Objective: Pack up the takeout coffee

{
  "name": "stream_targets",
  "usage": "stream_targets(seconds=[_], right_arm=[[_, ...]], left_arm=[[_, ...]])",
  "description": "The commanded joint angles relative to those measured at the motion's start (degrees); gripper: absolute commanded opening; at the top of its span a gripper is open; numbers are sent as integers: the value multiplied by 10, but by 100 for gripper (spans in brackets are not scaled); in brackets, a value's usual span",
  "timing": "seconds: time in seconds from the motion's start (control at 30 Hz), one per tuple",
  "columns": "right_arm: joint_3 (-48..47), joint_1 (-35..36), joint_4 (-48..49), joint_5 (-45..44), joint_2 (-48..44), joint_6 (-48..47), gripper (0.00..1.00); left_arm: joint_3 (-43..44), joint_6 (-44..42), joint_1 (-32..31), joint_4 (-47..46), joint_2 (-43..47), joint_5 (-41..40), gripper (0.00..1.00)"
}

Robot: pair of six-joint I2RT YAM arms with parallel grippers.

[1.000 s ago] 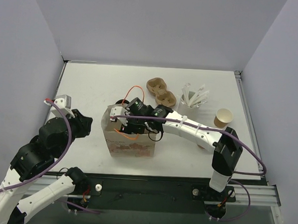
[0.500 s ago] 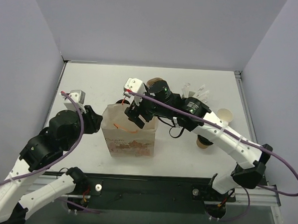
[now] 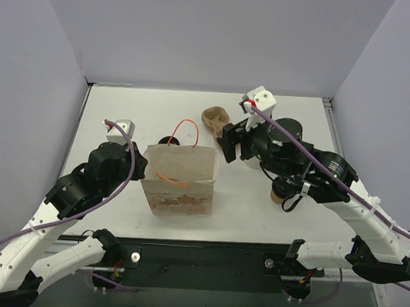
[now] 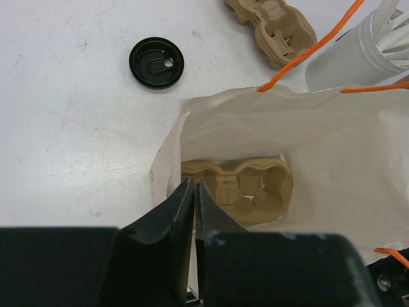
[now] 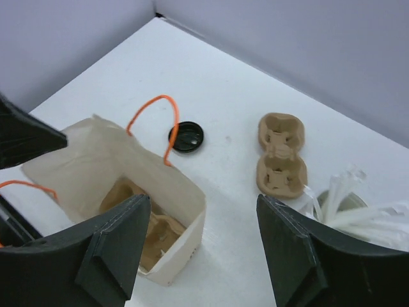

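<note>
The kraft coffee cup is hidden under my right arm in the top view and shows in neither wrist view. The white paper bag (image 3: 179, 183) with orange handles stands open at centre front. A brown two-hole carrier (image 4: 236, 188) lies inside it, and it also shows in the right wrist view (image 5: 144, 233). My left gripper (image 4: 193, 188) is shut on the bag's left edge; it shows at the bag's left side in the top view (image 3: 141, 167). My right gripper (image 5: 201, 211) is partly open and empty, held high above the table to the right of the bag (image 3: 230, 141).
A second brown carrier (image 5: 281, 157) lies on the table behind the bag. A black lid (image 4: 156, 62) lies to its left. A white cup of white sticks (image 5: 348, 198) stands at the right. A small brown object (image 3: 277, 196) peeks out under my right arm.
My right gripper has come up out of the bag and moved back and right, open. My left gripper has moved in to the bag's left edge. The bag stands as tall as before.
</note>
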State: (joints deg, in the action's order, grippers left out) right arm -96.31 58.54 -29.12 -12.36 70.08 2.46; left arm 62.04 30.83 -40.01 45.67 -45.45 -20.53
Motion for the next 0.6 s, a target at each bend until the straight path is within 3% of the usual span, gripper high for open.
stream_targets(seconds=[0.0,0.1,0.23,0.37,0.57], right_arm=[[33,-9,-44,-165,-21,94,68],[20,-47,-117,-211,-13,147,67],[61,-144,-181,-178,-26,270,65],[132,-245,-234,-144,-56,328,65],[239,-344,-238,-61,-72,331,71]], left_arm=[[10,-46,3,-15,5,13,12],[-3,-71,3,-42,22,41,0],[-19,-96,3,-95,50,56,0],[-50,-103,3,-141,63,76,0],[-23,-93,3,-114,50,48,0]])
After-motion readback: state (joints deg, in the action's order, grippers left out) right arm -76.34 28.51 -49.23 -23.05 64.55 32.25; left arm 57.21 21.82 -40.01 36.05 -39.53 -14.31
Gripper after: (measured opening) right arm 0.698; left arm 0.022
